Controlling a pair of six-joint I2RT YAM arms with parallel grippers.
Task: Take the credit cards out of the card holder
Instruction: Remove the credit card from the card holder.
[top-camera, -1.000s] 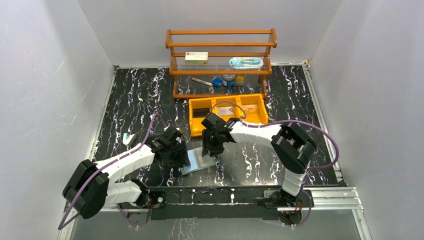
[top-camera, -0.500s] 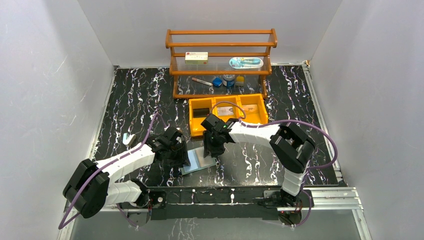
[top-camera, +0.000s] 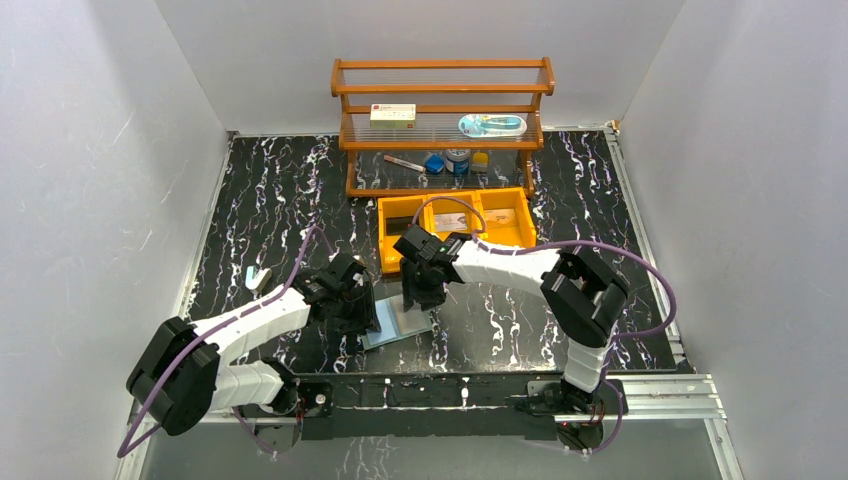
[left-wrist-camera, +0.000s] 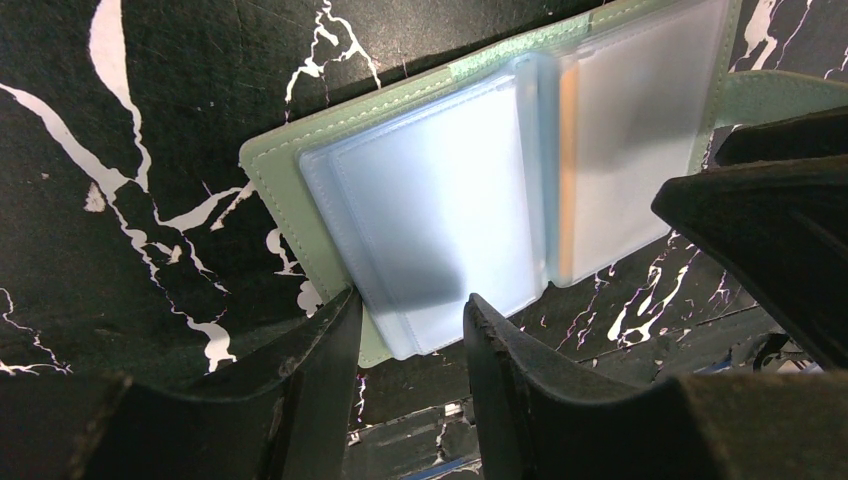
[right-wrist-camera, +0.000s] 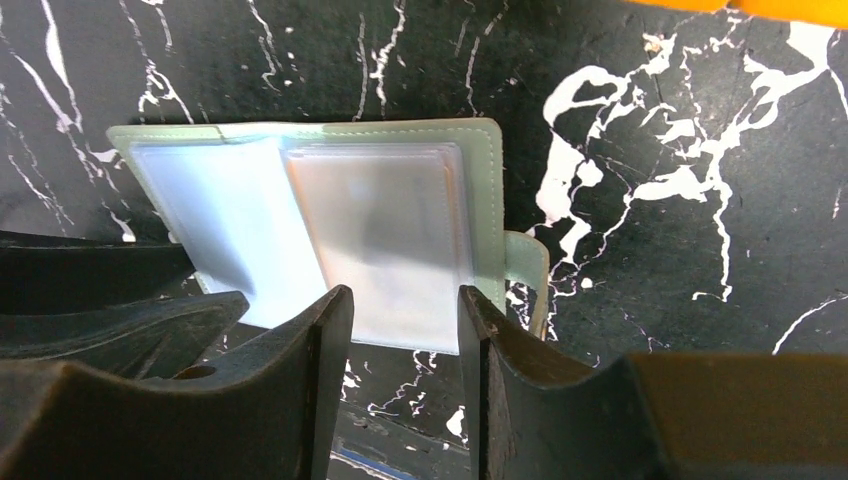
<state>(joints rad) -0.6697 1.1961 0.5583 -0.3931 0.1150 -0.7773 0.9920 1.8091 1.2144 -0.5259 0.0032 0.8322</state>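
Note:
The sage-green card holder (top-camera: 398, 324) lies open and flat on the black marbled table, pale blue pockets up. An orange-tan credit card's edge (left-wrist-camera: 566, 180) shows inside the pocket by the fold; other cards in the pockets cannot be made out. My left gripper (left-wrist-camera: 410, 312) is open, its fingertips straddling the near corner of the left pocket (left-wrist-camera: 440, 210). My right gripper (right-wrist-camera: 404, 300) is open too, its fingertips over the near edge of the right pocket (right-wrist-camera: 390, 230), next to the snap tab (right-wrist-camera: 530, 268). In the top view the two grippers (top-camera: 352, 300) (top-camera: 418, 290) stand close together over the holder.
An orange three-compartment bin (top-camera: 455, 198) sits just behind the right gripper, with a dark flat card (top-camera: 403, 225) in its left compartment. Behind it stands a wooden rack (top-camera: 443, 90) with a white box (top-camera: 393, 115) and small items. A small pale object (top-camera: 259, 278) lies at the left.
The right gripper has shifted slightly left and away from me over the holder. The left arm and the holder have stayed put.

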